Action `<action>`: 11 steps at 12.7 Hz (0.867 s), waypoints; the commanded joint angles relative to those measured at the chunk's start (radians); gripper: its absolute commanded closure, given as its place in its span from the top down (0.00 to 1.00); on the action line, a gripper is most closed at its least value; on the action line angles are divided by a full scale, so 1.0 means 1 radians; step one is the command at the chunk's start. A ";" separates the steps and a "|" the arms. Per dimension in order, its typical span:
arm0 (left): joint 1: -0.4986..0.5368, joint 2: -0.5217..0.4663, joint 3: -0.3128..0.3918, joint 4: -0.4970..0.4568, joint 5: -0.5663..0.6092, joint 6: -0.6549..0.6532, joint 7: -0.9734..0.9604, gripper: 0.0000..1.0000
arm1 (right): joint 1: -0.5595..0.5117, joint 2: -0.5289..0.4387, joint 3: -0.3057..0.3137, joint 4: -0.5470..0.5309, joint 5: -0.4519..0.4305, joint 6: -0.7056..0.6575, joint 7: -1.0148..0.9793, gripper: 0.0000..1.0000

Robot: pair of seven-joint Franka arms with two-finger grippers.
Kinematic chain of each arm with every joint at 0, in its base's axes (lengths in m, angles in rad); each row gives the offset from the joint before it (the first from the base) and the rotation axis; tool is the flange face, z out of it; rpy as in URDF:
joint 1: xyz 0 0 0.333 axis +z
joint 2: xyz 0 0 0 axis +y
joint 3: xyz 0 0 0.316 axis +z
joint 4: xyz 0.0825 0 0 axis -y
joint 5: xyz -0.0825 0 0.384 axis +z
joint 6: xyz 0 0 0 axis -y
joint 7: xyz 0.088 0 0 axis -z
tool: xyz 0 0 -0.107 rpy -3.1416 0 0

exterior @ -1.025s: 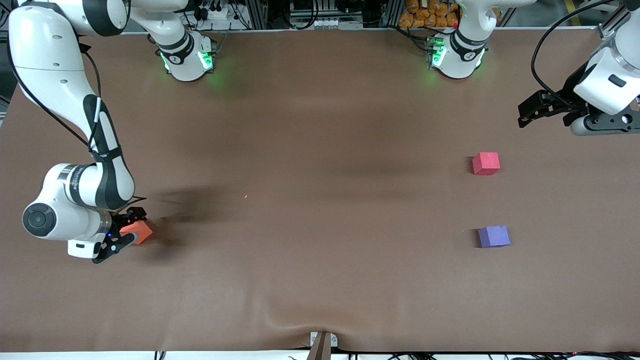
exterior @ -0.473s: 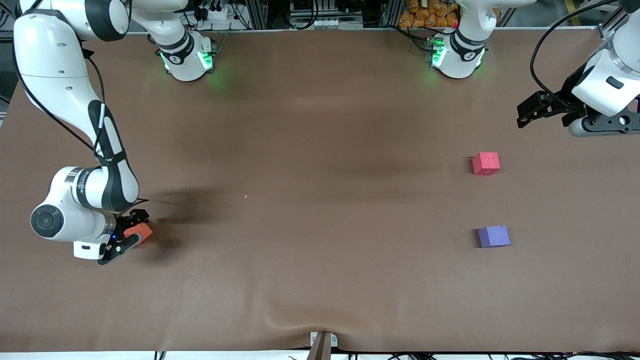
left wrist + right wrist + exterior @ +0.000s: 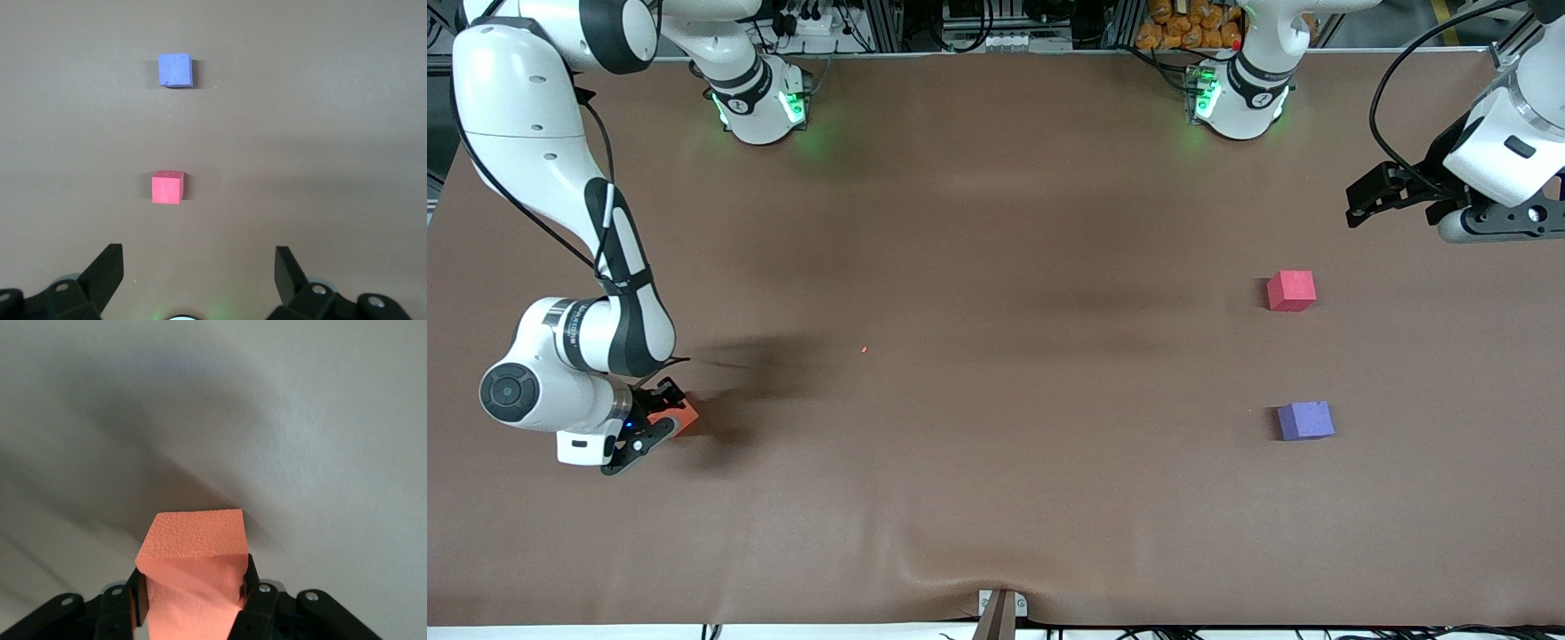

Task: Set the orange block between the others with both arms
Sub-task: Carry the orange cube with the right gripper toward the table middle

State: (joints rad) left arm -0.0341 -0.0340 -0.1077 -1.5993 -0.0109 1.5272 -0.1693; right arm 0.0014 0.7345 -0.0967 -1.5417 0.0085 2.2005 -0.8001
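Two fingers of the right gripper (image 3: 647, 425) are pinched against the sides of the orange block (image 3: 193, 577), which sits at the right arm's end of the table (image 3: 996, 267), a long way from the pink-red cube (image 3: 1291, 291). From the wrist view the foam looks squeezed between the pads, with the block's top face showing above them, so I'd judge the grasp as just made and the block not yet raised off the table.

To do this step well, I'd want a straight lift before any sideways travel, so the soft cube doesn't drag on the brown cover or twist in the grip. The hold seems to sit low on the block; a gentle, level carry would keep it from rolling out.

The left gripper (image 3: 199, 275) hangs above the table near the pink-red cube, toward the left arm's end, its fingers spread wide and holding nothing; that arm waits. Through its wrist camera the pink-red cube (image 3: 167, 187) lies closer to it and the purple-blue cube (image 3: 175, 70) farther along.

As for room: the purple-blue cube (image 3: 1305, 420) lies nearer the front camera than the pink-red cube, and the two are well apart, leaving a gap that looks ample for one more cube. The stretch from the orange block to the pink-red cube is bare cover, though there is a wrinkle at the edge nearest the camera. The orange block itself is fairly near the table's end edge, so the lift should head inward.
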 commanded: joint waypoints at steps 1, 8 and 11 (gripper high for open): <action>0.006 0.000 -0.003 0.001 -0.012 0.004 0.001 1.00 | 0.005 -0.043 0.057 0.006 0.005 0.022 0.033 0.29; 0.010 0.003 -0.001 -0.001 -0.012 0.004 0.001 1.00 | 0.294 -0.129 0.086 0.005 0.195 -0.051 0.595 0.28; 0.008 0.003 -0.001 -0.008 -0.012 0.005 0.001 1.00 | 0.454 -0.124 0.075 0.005 0.307 -0.047 0.839 0.28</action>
State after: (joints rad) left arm -0.0319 -0.0308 -0.1060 -1.6016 -0.0109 1.5272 -0.1694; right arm 0.3800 0.6255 -0.0013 -1.5162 0.2569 2.1534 -0.0918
